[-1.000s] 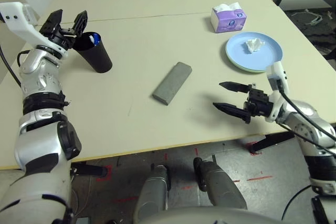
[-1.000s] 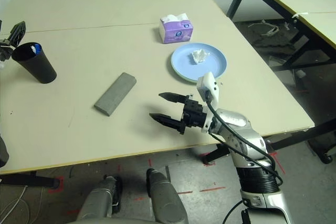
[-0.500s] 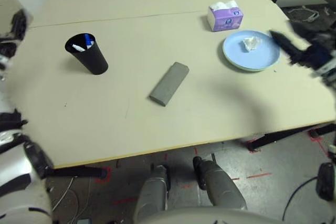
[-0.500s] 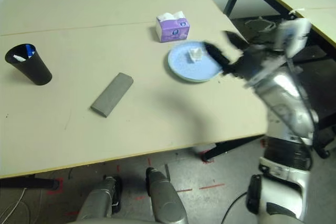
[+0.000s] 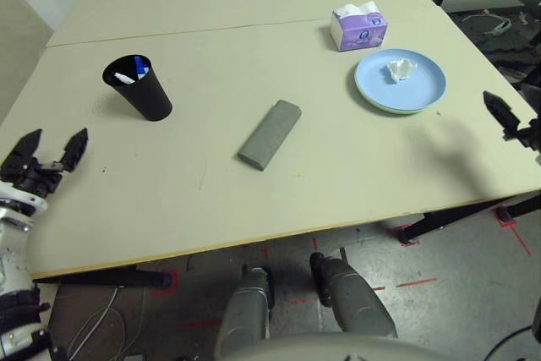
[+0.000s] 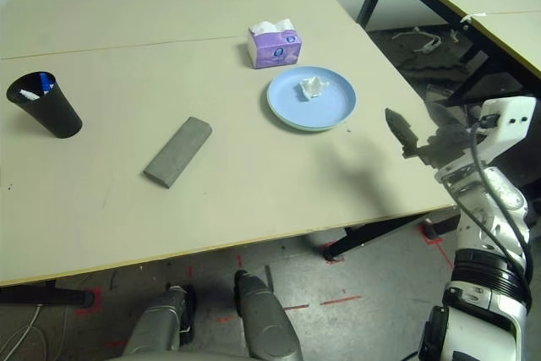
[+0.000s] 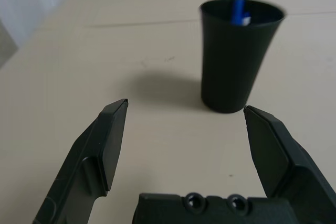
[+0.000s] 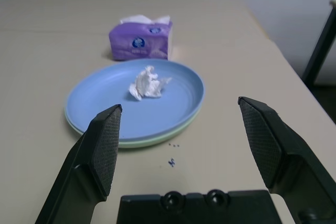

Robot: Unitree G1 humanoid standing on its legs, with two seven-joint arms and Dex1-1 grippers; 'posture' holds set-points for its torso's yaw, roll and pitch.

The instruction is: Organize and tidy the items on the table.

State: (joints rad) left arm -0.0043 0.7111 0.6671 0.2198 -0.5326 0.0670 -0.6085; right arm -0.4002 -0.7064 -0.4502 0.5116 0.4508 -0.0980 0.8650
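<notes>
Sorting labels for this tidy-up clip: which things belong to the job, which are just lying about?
Job: markers in the cup, glasses case, crumpled tissue, stacked plates, table.
Lying about: black cup, tissue pack.

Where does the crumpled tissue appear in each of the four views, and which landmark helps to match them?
Left eye view: tissue on the blue plate, at upper right.
Right eye view: on the same plate, right of centre, upper half.
Left wrist view: not in it; the black cup stands there.
Right wrist view: mid-picture, on the plate.
Shared landmark: the purple tissue pack, just beyond the plate.
</notes>
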